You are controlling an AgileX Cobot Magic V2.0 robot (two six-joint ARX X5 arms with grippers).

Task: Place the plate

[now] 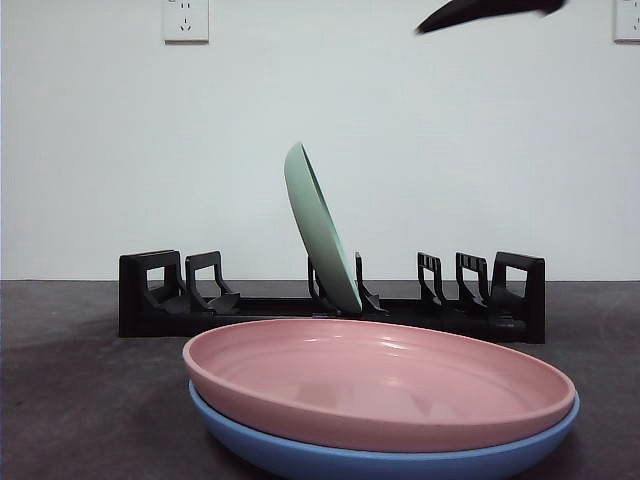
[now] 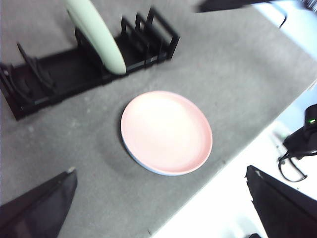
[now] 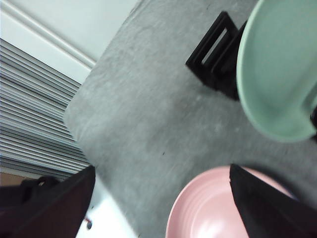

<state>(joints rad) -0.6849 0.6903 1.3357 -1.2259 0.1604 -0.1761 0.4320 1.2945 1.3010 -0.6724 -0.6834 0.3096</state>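
Note:
A pink plate [image 1: 380, 385] lies flat on a blue plate [image 1: 300, 455] at the table's front. A pale green plate [image 1: 320, 230] stands tilted in a middle slot of the black rack [image 1: 150, 295] behind them. My left gripper [image 2: 161, 170] is open and empty, high above the pink plate [image 2: 166, 133]. My right gripper [image 3: 162, 168] is open and empty, above the table beside the pink plate [image 3: 218, 208] and the green plate [image 3: 277, 69]. In the front view only a black arm tip [image 1: 490, 10] shows at the top right.
The rack [image 2: 59, 74] has free slots on both sides of the green plate [image 2: 99, 34]. The table's edge [image 2: 233, 163] runs close to the stacked plates. Another arm's dark tip [image 2: 223, 5] shows past the rack's end.

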